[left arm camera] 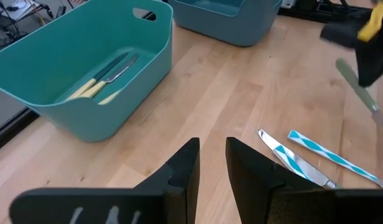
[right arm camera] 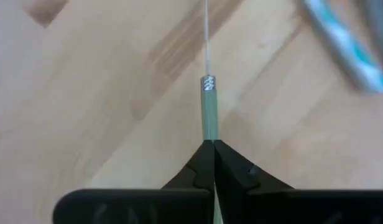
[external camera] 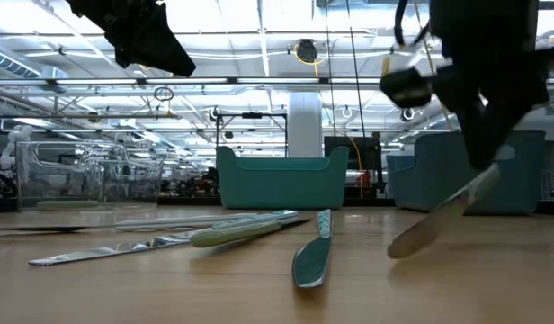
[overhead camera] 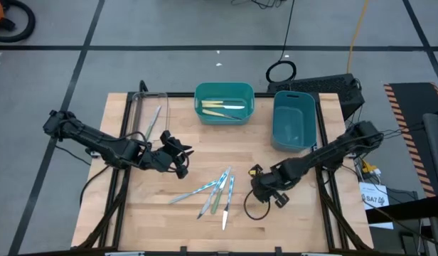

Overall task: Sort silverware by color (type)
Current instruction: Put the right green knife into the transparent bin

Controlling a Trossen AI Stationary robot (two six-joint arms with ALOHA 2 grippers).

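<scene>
High view: right tool (overhead camera: pixel 259 186) low over the wooden bench (overhead camera: pixel 290 213), just right of the loose silverware pile (overhead camera: pixel 217 193). Pile lies between the two tools; most pieces run long-axis diagonal, lower left to upper right, with one near vertical at the pile's right edge. Left tool (overhead camera: pixel 178 155) sits up and left of the pile, apart from it. Teal bin (overhead camera: pixel 224 103) beyond both tools holds yellow-handled pieces (overhead camera: pixel 222 108) lying roughly crosswise. Blue bin (overhead camera: pixel 294 119) beyond the right tool. Clear tray (overhead camera: pixel 149 114) beyond the left tool, one pale utensil (overhead camera: pixel 153 119) in it, lying diagonal.

Low view: right tool's dark body at upper right; the green-handled knife (external camera: pixel 443 214) hangs from it tilted, blade end down toward the bench, handle end up in the grip. Whether the tip touches the wood cannot be told. Other pieces lie flat, a blue-patterned one (external camera: pixel 313 247) pointing toward the camera.

Left wrist view: left tool's fingers (left arm camera: pixel 185 171) stand a narrow gap apart, nothing between them. Ahead, two blue-striped pieces (left arm camera: pixel 303 155) flat on the bench; teal bin ahead and to one side with yellow handles inside.

Right wrist view: right tool's fingers (right arm camera: pixel 232 168) pinched tight on the pale green handle (right arm camera: pixel 208 115); the knife's long axis runs straight out from the fingertips, metal end pointing away
</scene>
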